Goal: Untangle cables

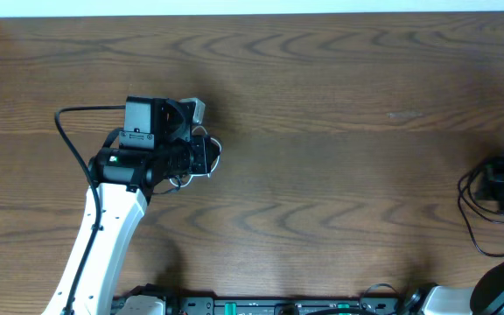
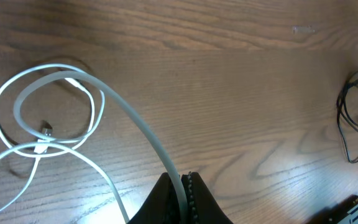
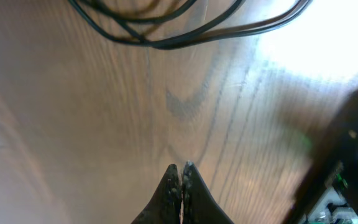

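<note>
Wooden desk (image 1: 339,105): brown grain, carrying both cords, one at each end.
White cable (image 2: 55,118): on the left part of the desk. It lies in a few loose loops that overlap one another (seen best from the left wrist). A small plug end (image 2: 46,130) rests inside the loops.
Left hand (image 2: 180,182): clenched on the white cable. The cord comes out from between the fingertips and arcs up and left to the loops. From overhead, the hand sits right over the white coil, which shows only as slivers at its edge.
Left arm (image 1: 103,236): a white link rising from the near edge, with a thicker black wire (image 1: 66,131) looping off its side.
Black cable (image 1: 472,206): at the far right edge of the desk, in slack loops. It is well apart from the white cable and nowhere touches it.
Right hand (image 3: 180,177): fingers pressed together with nothing between them. It hangs above bare wood. In its own view the black cable crosses the top of the picture, ahead of the fingertips and clear of them (that view is blurred).
</note>
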